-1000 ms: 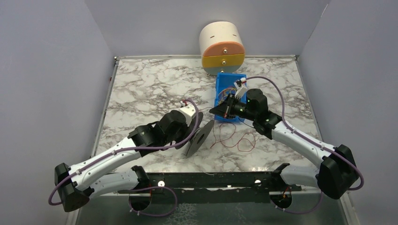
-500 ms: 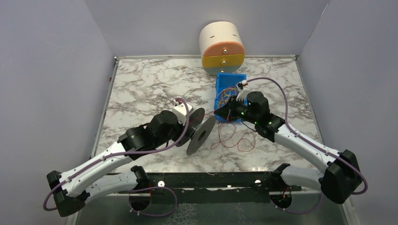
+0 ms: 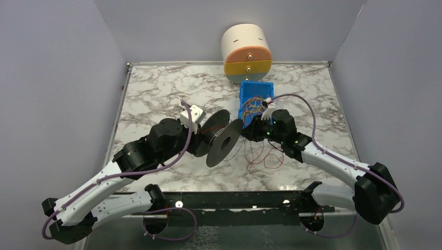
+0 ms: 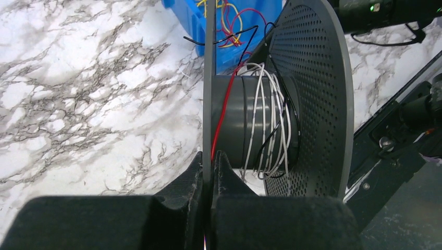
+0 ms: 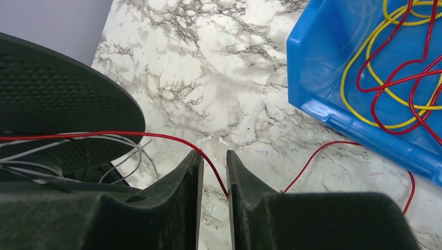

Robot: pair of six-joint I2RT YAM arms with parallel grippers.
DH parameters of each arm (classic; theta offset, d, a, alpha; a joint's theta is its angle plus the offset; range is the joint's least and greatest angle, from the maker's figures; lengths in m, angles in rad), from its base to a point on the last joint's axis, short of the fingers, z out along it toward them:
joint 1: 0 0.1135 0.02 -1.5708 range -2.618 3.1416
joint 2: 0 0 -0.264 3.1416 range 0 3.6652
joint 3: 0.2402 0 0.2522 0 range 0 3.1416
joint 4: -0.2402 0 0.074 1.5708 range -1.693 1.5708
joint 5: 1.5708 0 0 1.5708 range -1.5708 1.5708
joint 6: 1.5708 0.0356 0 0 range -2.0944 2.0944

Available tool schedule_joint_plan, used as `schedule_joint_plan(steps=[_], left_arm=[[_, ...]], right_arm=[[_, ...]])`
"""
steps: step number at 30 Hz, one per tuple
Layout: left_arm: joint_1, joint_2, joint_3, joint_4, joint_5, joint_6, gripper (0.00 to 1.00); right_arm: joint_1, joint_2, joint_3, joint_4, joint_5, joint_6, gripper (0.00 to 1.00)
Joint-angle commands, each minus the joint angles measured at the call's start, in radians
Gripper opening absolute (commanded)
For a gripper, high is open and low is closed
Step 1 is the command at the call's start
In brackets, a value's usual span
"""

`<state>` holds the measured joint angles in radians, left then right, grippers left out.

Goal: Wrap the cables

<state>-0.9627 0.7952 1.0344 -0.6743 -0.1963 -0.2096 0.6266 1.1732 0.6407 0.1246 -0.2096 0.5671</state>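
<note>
Where the overhead camera looks down on the marble table (image 3: pixel 156 94), my left pincer (image 3: pixel 203 136) holds a black spool (image 3: pixel 224 145) tilted on edge. My right pincer (image 3: pixel 249 133) sits just beside the spool, near a blue bin (image 3: pixel 244 99). Thin red wire (image 3: pixel 263 156) lies in loose loops on the table before my right arm.

From my left wrist, my left pincer (image 4: pixel 208 162) is clamped tight on the rim of one spool (image 4: pixel 312 94) flange. A red wire (image 4: pixel 225 107) strand and white wire (image 4: pixel 271 120) cross the grey core.

From my right wrist, my right pincer (image 5: pixel 213 161) stands slightly apart, gripping nothing. The red wire (image 5: pixel 156 135) runs from the spool (image 5: pixel 62 88) down into the gap. Yellow and red wires (image 5: pixel 385 83) lie in the bin (image 5: pixel 312 67).
</note>
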Motion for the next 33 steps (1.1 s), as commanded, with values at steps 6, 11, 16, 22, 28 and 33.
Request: schedule_joint_plan(steps=[6,11,16,22,28,33], left_arm=[[0.002,-0.061,0.078,0.077,-0.107,-0.047,0.0],[0.002,-0.098,0.088,0.097,-0.157,-0.073,0.0],[0.002,-0.125,0.086,0.135,-0.178,-0.099,0.0],[0.002,-0.146,0.076,0.162,-0.208,-0.12,0.0],[0.002,-0.166,0.048,0.209,-0.232,-0.144,0.0],[0.003,-0.168,0.043,0.239,-0.242,-0.148,0.0]], right_arm=[[-0.005,0.02,-0.062,0.108,0.019,-0.002,0.3],[-0.005,0.047,-0.105,0.18,-0.033,0.027,0.3],[-0.005,0.102,-0.127,0.253,-0.08,0.058,0.3],[-0.004,0.175,-0.131,0.341,-0.151,0.101,0.33],[-0.004,0.253,-0.146,0.413,-0.199,0.136,0.35],[0.004,0.301,-0.168,0.467,-0.212,0.143,0.4]])
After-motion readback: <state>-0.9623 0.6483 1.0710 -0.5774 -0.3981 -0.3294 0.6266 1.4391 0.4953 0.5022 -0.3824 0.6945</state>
